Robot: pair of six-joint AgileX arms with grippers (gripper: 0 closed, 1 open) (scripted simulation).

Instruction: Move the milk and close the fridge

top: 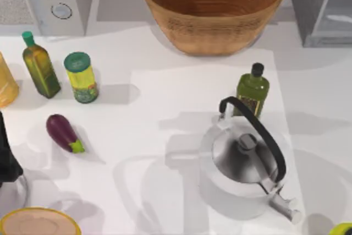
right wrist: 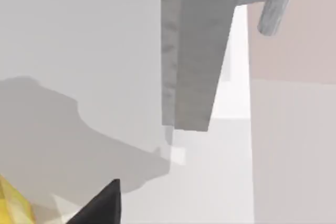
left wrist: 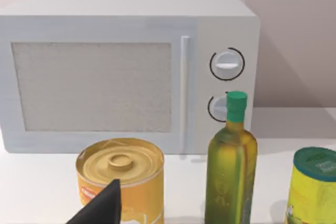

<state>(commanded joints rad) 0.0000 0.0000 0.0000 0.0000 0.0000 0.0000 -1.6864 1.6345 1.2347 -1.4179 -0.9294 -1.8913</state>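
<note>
Top view: white table (top: pixel 165 97), basket (top: pixel 213 9), fridge (top: pixel 322 6) at back.

Basket (top: pixel 213 9) sits at back centre of the table (top: pixel 165 97), fridge (top: pixel 322 6) at back right, microwave (top: pixel 55 1) at back left. Near the left edge, a bottle (top: pixel 40 65) stands just left of a lidded jar (top: pixel 81 77), with an eggplant (top: pixel 64 133) in front of them. Right of centre, a second bottle (top: pixel 252 91) stands just behind the kettle (top: pixel 247 163). A can (left wrist: pixel 121 179) stands in front of the microwave.
</note>
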